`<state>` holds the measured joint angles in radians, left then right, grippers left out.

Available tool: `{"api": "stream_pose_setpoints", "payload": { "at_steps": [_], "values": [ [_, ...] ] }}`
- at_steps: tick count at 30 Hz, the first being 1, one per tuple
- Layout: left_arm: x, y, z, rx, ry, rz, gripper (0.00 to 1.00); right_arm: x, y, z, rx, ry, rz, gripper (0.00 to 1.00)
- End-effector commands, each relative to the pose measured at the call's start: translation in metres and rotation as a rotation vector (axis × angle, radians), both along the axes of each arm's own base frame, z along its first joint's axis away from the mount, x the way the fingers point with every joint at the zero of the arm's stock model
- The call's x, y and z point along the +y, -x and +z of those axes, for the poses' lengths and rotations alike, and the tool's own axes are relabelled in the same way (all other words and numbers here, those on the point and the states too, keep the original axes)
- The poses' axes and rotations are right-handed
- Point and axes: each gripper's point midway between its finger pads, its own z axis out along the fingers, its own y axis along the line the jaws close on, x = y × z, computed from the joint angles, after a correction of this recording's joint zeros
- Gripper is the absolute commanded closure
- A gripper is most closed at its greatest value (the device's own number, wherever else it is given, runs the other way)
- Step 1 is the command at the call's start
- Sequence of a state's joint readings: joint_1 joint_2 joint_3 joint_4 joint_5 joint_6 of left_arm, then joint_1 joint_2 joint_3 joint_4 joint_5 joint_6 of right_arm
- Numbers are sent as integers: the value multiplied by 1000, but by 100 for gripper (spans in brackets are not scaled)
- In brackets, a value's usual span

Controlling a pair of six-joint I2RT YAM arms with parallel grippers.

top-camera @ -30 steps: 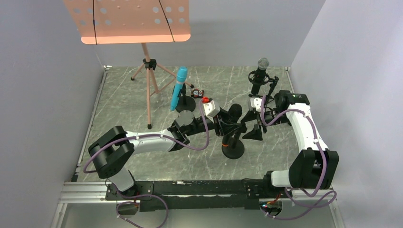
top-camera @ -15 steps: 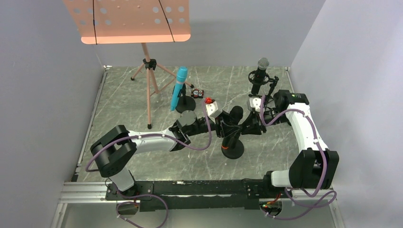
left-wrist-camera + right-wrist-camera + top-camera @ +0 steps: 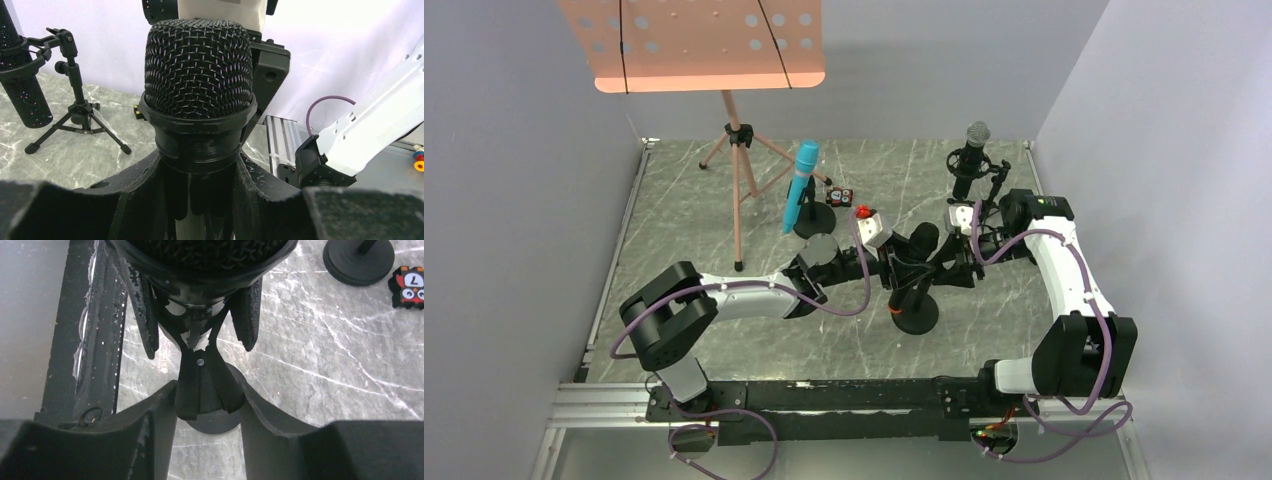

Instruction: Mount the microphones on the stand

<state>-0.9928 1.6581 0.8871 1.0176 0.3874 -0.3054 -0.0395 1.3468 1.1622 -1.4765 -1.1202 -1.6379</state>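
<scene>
**Top external view.**
- Black microphone with orange end (image 3: 913,262): lower centre of the frame, upright over a round-based stand (image 3: 915,319). The left arm (image 3: 744,297) and right arm (image 3: 1064,262) meet at it from either side.
- Blue microphone (image 3: 800,186): upper centre, tilted on its own round base.
- Silver-headed microphone (image 3: 972,152): upper right, in a cradle on a small tripod.
- Pink music stand (image 3: 692,42): upper left.
- Small printed tile (image 3: 841,196): near the blue microphone's base.

**Left wrist view.**
- The black mesh head fills the upper centre.
- The left fingers (image 3: 136,195) press on the barrel just under the collar, one on each side.
- Handling, as judged: rigid, moderately heavy and top-heavy. The mesh would dent, so hold it by the barrel (as here), never by the head. The smooth barrel may twist in a light grip.

**Right wrist view.**
- The right fingers (image 3: 150,440), at the bottom edge, pinch the stand's clip (image 3: 202,385) from both sides. The mesh head is above it and the round base below.
- The clip is probably springy plastic and wants steadying while the barrel is pushed home.
- Whether the barrel is fully seated cannot be told.

**Surface and room.**
- Grey marbled counter (image 3: 684,220): hard and likely slick, so a light stand could slide or tip under a sideways push.
- Pale walls (image 3: 924,60) stand on three sides, leaving the arms little room on the right.
</scene>
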Motion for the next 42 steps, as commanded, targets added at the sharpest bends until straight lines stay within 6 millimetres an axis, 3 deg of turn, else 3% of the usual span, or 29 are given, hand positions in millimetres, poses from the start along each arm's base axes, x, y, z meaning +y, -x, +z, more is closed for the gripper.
{"api": "stream_pose_setpoints", "payload": {
  "at_steps": [1,3,4,9,14,18,25,29,33,35,42],
  "values": [
    [-4,-8,33,-43,102,29,100,5,4,6,4,-32,10,37],
    [-3,-8,34,-45,103,28,100,5,5,5,7,-35,8,19],
    [-3,-8,34,-45,103,28,100,6,6,6,4,-37,7,15],
    [0,-6,32,-35,93,29,98,6,6,8,2,-44,1,5],
    [6,-4,34,-10,86,40,52,7,4,9,-7,-56,-15,4],
    [15,-2,38,-9,71,61,25,8,3,12,-21,-76,-19,5],
    [34,4,37,-12,13,83,2,12,5,19,-30,-107,1,5],
    [54,10,35,-19,-22,113,1,15,4,27,-59,-113,12,6],
    [86,16,23,-5,-82,190,1,20,3,36,-67,-124,22,8],
    [108,22,22,4,-97,227,1,29,5,39,-61,-126,46,11],
    [168,43,-13,104,-142,317,1,37,-6,36,-58,-80,-15,27]
  ]
}}
